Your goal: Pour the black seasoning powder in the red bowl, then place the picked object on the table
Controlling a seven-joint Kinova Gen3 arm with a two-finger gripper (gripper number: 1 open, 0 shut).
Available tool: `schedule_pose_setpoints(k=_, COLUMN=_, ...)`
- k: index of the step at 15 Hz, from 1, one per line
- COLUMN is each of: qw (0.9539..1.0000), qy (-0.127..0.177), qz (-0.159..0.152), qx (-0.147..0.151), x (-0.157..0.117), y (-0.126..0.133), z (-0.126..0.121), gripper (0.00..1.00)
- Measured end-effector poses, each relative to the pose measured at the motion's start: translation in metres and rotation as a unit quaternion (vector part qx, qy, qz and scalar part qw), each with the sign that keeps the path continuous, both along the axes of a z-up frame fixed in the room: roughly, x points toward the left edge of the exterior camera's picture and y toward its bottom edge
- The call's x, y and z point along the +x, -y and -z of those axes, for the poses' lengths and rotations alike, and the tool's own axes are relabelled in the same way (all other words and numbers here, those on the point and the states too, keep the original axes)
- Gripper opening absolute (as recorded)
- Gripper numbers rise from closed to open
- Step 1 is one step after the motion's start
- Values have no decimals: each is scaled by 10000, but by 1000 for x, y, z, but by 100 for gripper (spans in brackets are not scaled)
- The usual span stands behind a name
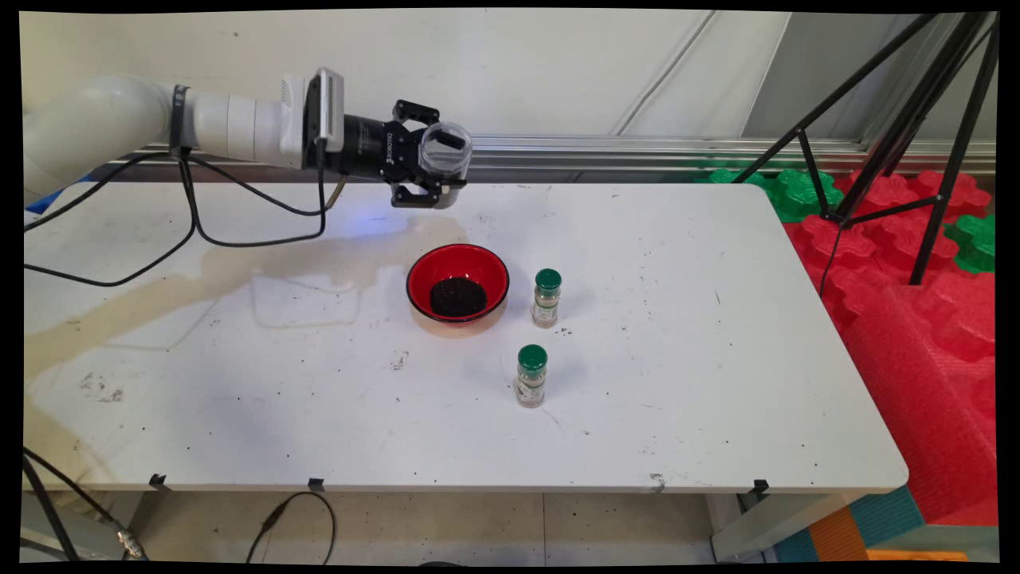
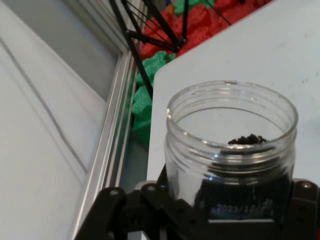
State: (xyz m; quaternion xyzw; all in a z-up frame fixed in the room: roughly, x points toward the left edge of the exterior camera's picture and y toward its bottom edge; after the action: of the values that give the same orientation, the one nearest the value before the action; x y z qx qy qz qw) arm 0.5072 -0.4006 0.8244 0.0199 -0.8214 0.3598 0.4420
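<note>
The tool [image 1: 431, 172] grips a clear jar [image 1: 445, 150] tipped sideways above the counter [image 1: 717, 383], at 11 o'clock from the red bowl [image 1: 457, 281]; leftover dark grains [image 2: 247, 140] could spill outside it.

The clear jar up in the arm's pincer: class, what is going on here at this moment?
The pincer holds a clear, lidless jar tipped on its side in the air, above the table's far edge and behind the red bowl. Plenty of dark grains remain inside the jar, and a dark pile lies in the bowl. Two green-capped spice bottles stand upright to the bowl's right.
</note>
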Motion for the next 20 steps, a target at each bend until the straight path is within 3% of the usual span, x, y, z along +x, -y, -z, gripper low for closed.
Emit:
schedule_pose_setpoints(k=2, qw=9988, qy=-370, qz=-186, qx=267, x=3, y=0, z=-2, gripper=0)
schedule_pose_setpoints(k=5, qw=9906, qy=-1045, qz=-506, qx=721, x=8, y=0, z=-7, gripper=0)
schedule_pose_setpoints(k=10, qw=9677, qy=-1957, qz=-941, qx=1279, x=15, y=-2, z=-14, gripper=0)
schedule_pose_setpoints(k=14, qw=9513, qy=-2404, qz=-1172, qx=1534, x=23, y=-9, z=-18, gripper=0)
schedule_pose_setpoints(k=17, qw=9437, qy=-2584, qz=-1277, qx=1623, x=28, y=-18, z=-19, gripper=0)
schedule_pose_setpoints(k=20, qw=9391, qy=-2686, qz=-1351, qx=1663, x=36, y=-28, z=-20, gripper=0)
